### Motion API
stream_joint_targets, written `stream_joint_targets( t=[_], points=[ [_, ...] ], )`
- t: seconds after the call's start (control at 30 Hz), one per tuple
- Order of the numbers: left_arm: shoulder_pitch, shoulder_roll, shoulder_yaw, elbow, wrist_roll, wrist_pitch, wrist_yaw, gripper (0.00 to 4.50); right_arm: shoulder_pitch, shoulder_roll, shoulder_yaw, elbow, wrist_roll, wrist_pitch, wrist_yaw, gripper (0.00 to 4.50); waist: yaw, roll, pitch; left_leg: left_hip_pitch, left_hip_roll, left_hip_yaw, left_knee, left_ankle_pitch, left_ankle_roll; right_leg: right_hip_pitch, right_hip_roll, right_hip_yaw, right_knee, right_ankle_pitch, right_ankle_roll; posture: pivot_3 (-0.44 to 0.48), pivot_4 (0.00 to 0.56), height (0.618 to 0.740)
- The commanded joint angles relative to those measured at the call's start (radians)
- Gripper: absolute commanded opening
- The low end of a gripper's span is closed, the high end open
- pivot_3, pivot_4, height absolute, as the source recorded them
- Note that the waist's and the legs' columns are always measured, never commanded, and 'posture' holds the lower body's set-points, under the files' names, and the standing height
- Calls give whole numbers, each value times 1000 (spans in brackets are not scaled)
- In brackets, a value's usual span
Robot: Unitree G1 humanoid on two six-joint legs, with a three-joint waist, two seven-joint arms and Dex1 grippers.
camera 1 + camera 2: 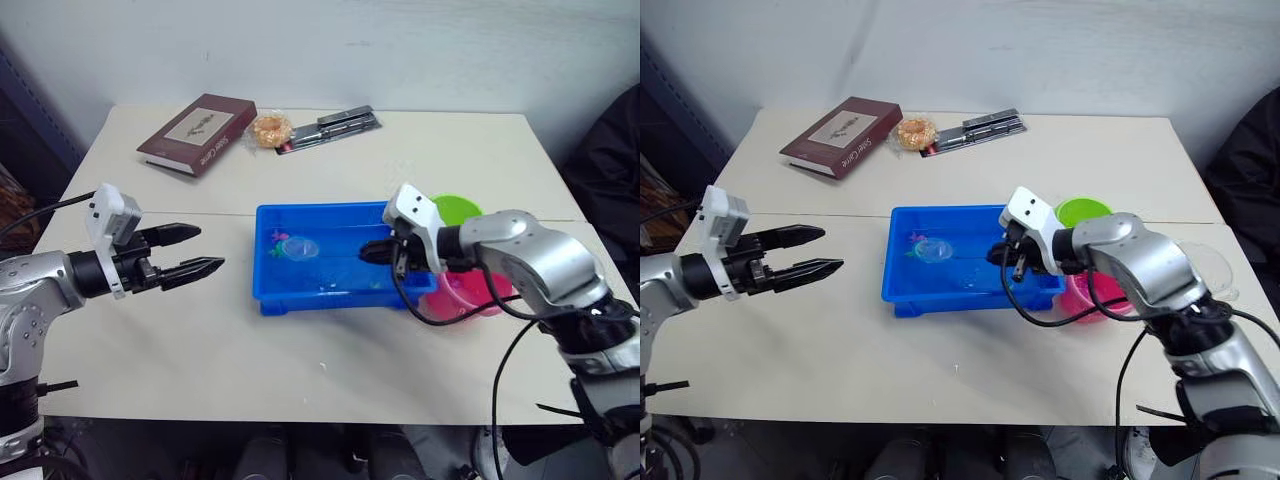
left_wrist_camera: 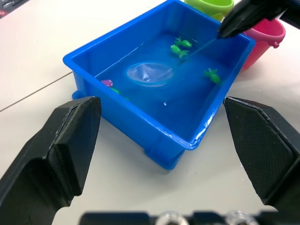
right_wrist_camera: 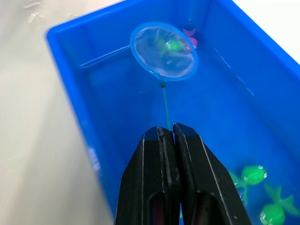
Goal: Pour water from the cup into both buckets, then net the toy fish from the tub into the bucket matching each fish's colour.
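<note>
The blue tub (image 1: 300, 298) holds water with green toy fish (image 2: 180, 47) and a pink one (image 2: 107, 83). My right gripper (image 1: 375, 252) is shut on the thin handle of a small blue-rimmed net (image 3: 164, 51). The net's hoop is held above the water near the tub's left end, with a green fish (image 3: 174, 45) showing through the mesh. The lime green bucket (image 1: 458, 209) and the pink bucket (image 1: 470, 297) stand just right of the tub, partly behind my right arm. A clear cup (image 1: 1208, 268) shows faintly behind that forearm. My left gripper (image 1: 210, 247) hangs open, left of the tub, holding nothing.
A maroon book (image 1: 197, 133), a wrapped round snack (image 1: 270, 129) and a pack of dark pens (image 1: 335, 125) lie at the back of the white table (image 1: 200, 350). A dark object (image 1: 610, 150) stands off the table's right side.
</note>
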Motion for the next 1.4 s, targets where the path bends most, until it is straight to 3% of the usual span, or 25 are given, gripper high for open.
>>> stream_joint_targets(
  t=[0.03, 0.27, 0.8, 1.13, 1.4],
  points=[
    [9, 16, 42, -53, -38, 10, 25, 4455, -50, 63, 18, 82, -82, -73, 34, 0, -1, 0, 0, 0, 0, 0, 0, 0, 0, 0, 0, 0, 0, 0, 0, 0, 150, 740],
    [11, 27, 45, -60, -56, 12, 49, 4455, -94, 175, 37, 223, -198, -165, 74, 0, -3, 0, 0, 0, 0, 0, 0, 0, 0, 0, 0, -1, 1, 0, 0, 0, 150, 740],
    [-35, 31, 0, -11, -36, -45, 45, 4455, -90, 84, -32, 107, -213, -75, 225, 0, -5, 0, 0, 0, 0, 0, 0, 0, -1, 0, 0, -1, 1, 0, 0, 0, 150, 740],
    [-47, 28, -26, 4, -32, -70, 49, 4455, -179, 215, -39, 298, -267, -141, 175, 0, -26, 0, 0, 0, 0, -1, -1, 1, -1, 0, 0, -2, 1, 0, 0, 0, 150, 740],
    [-56, 28, -29, 15, -31, -80, 53, 4455, -205, 240, 14, 380, -348, -233, 222, 0, -25, 1, 0, 0, 0, -1, -1, 1, -1, 0, 0, -2, 1, 0, 0, 0, 150, 740]
  ],
)
